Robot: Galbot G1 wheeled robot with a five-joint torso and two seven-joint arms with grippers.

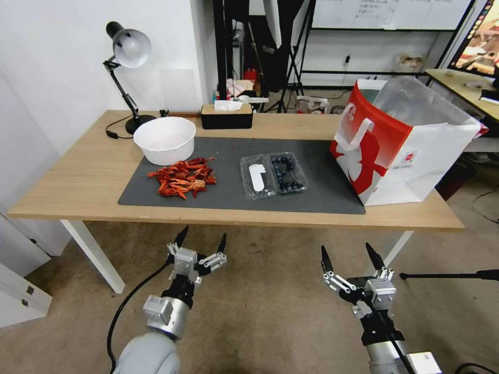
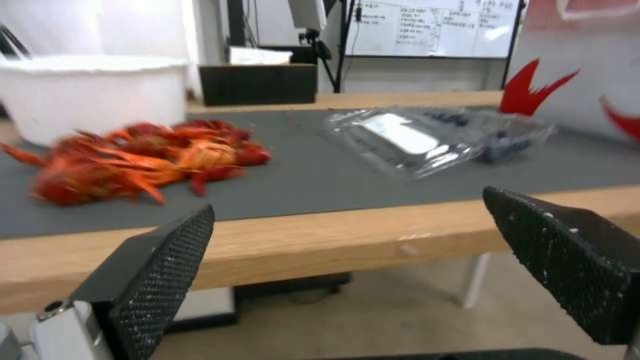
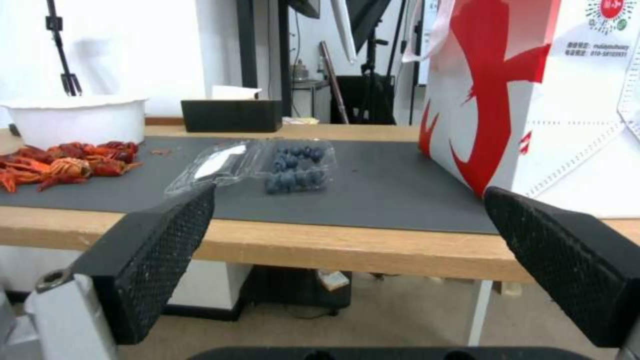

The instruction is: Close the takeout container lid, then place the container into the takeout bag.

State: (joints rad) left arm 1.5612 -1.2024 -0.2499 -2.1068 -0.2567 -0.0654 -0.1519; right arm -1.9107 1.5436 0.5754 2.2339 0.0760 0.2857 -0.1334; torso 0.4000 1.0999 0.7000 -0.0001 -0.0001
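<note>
Clear plastic clamshell takeout container (image 1: 289, 173) of dark berries lies open on grey mat (image 1: 312, 192), stickered clear lid (image 1: 257, 176) flat beside it. Red-and-white paper takeout bag (image 1: 395, 150) stands near. Left gripper (image 1: 202, 242), right gripper (image 1: 349, 258) below table edge, fingers spread wide, empty.

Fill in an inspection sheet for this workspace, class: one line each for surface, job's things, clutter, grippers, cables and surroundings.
Surface: wooden table with a dark grey mat.
Job's things: container of berries open on the mat, lid flat beside it; bag upright and open at the table's right end.
Clutter: white bowl, red crayfish pile, desk lamp, black tissue box.
Grippers: left gripper and right gripper both open, low before the table edge, holding nothing.
Cables: lamp cord on the table; black cable along the left arm.
Surroundings: whiteboard, tripods and another desk behind.
</note>
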